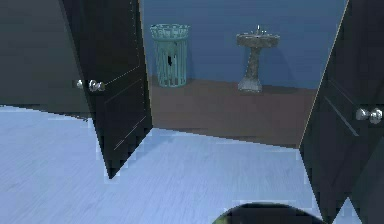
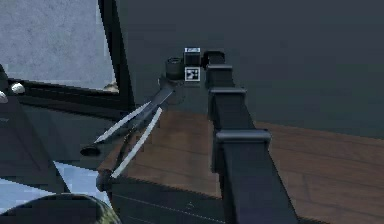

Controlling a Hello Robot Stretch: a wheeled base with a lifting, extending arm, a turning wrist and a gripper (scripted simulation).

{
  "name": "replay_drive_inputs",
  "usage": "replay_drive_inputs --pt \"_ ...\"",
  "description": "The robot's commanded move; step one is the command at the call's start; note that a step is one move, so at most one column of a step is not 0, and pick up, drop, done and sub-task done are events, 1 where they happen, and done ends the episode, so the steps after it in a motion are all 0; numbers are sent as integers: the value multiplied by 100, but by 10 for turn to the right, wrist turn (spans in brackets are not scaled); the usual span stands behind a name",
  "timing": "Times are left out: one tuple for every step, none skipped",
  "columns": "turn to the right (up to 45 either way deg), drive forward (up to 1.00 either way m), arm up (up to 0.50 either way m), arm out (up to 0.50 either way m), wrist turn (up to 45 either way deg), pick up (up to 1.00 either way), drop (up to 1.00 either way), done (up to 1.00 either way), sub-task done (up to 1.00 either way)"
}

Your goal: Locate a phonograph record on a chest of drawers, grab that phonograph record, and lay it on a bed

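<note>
Crossing a dark panelled door cut off at the arm side view's left, the pale thin-fingered gripper stands out against it; whether it holds anything cannot be told

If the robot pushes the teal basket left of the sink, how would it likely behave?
The basket looks woven with gaps, so it is probably light and easy to slide. It stands taller than wide, so a high push might tip it.
</note>
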Motion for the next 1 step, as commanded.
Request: replay_drive_inputs --pt "0 0 0 -30 0 0 0 0 0"
